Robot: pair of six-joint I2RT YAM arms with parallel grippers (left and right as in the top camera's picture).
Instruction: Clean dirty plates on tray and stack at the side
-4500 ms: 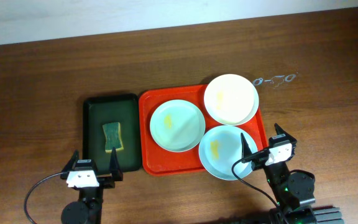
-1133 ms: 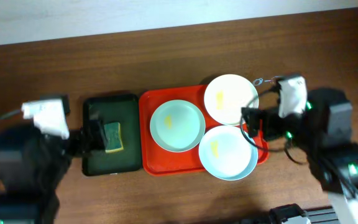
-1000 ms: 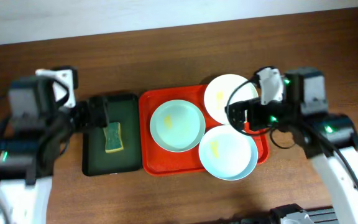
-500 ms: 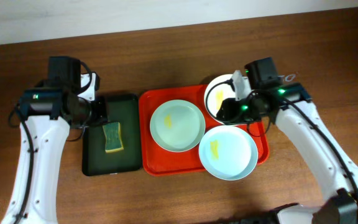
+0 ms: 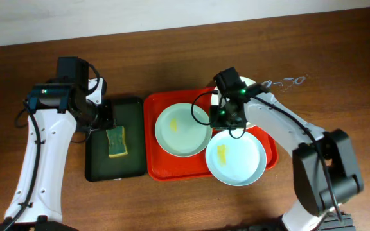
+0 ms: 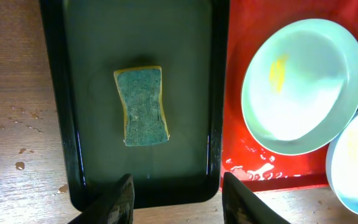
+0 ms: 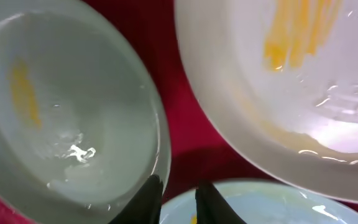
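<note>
Left gripper (image 6: pixel 176 202): fingers well apart, holding nothing; the sponge (image 6: pixel 142 106) lies straight ahead of it in the green tray (image 6: pixel 51 124).
Right gripper (image 7: pixel 178 196): fingers close together with a small gap, gripping nothing. Only its wrist view shows this; from overhead the arm covers them.
Plates: one mint plate (image 7: pixel 61 124) is ahead-left of the right fingertips, the cream plate (image 7: pixel 291 81) ahead-right, the second mint plate (image 5: pixel 236 157) just beneath them.
Red tray (image 7: pixel 182 124): a bare strip shows ahead between the fingers.
</note>
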